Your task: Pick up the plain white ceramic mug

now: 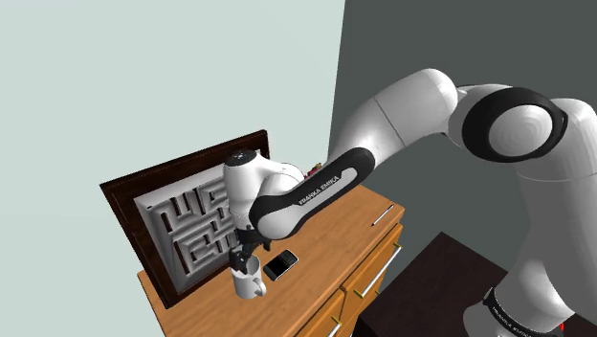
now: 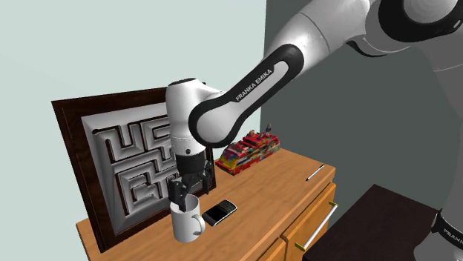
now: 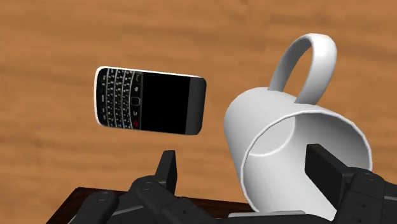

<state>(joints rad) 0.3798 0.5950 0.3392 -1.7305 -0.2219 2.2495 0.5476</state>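
Note:
A plain white mug (image 2: 188, 222) stands upright on the wooden dresser top (image 2: 274, 189), handle toward the phone side. My black gripper (image 2: 185, 194) hangs straight down over its rim. The fingers are open and straddle one wall of the mug. In the wrist view one finger (image 3: 168, 169) is outside the mug (image 3: 267, 127), with a gap between them, and the other finger (image 3: 326, 167) reaches into the opening. From the shoulder view the gripper (image 1: 244, 260) sits right on top of the mug (image 1: 251, 283), near the dresser's left end.
A black keypad phone (image 2: 219, 213) lies flat just beside the mug. A framed grey maze panel (image 2: 130, 167) leans against the wall behind. A red toy truck (image 2: 248, 150) stands further back, and a pen (image 2: 316, 173) lies near the far corner.

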